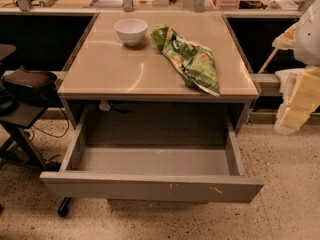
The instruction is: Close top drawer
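Plainly, the shallow grey metal drawer (150, 186), its flat front scuffed white, is seen pulled far out beneath the glossy tan worktop (100, 69), while the blocky cream gripper (295, 115) is held off the worktop's right side, its fingers spread fully open.

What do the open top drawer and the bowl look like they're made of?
The top drawer looks like matte grey painted metal, scuffed white. The bowl: smooth white, ceramic or plastic. The tool sits at the right edge, clear of both.

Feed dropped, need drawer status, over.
Gripper far right, off the drawer. Top drawer pulled wide open. Nothing seen blocking its travel.
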`<state>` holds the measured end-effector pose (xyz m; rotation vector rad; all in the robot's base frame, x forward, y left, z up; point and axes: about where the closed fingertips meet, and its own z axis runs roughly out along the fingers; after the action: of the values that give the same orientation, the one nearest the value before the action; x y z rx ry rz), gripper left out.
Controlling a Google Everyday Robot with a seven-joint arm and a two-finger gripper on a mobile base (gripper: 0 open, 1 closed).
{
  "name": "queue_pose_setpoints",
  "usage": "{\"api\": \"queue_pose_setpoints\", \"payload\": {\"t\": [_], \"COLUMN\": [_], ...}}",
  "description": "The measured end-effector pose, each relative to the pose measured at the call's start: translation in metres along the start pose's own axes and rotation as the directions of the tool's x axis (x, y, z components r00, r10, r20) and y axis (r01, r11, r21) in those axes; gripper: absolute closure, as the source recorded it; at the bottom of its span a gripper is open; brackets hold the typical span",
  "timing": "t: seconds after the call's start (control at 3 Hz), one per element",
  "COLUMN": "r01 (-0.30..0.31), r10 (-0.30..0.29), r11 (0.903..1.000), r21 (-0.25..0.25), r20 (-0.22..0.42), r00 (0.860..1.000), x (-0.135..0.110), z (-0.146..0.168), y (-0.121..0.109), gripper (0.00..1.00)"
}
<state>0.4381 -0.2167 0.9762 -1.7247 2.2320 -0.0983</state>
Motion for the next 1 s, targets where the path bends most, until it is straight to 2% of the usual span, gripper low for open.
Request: {"api": "queue_pose_setpoints", "payload": {"t": [0.33, 0.67, 1.0], "r01": [0.000, -0.007, -0.005], "r10": [0.000, 0.007, -0.001], "r11": [1.0000, 0.9998, 0.9971], "r21": [0.000, 0.019, 0.076], "r20": [0.000, 0.013, 0.077], "r00": [1.000, 1.000, 0.997], "x": [0.000, 0.009, 0.011], "z": [0.000, 0.005, 0.006], "y": [0.000, 0.012, 0.053], "gripper": [0.00, 0.00, 0.00]}}
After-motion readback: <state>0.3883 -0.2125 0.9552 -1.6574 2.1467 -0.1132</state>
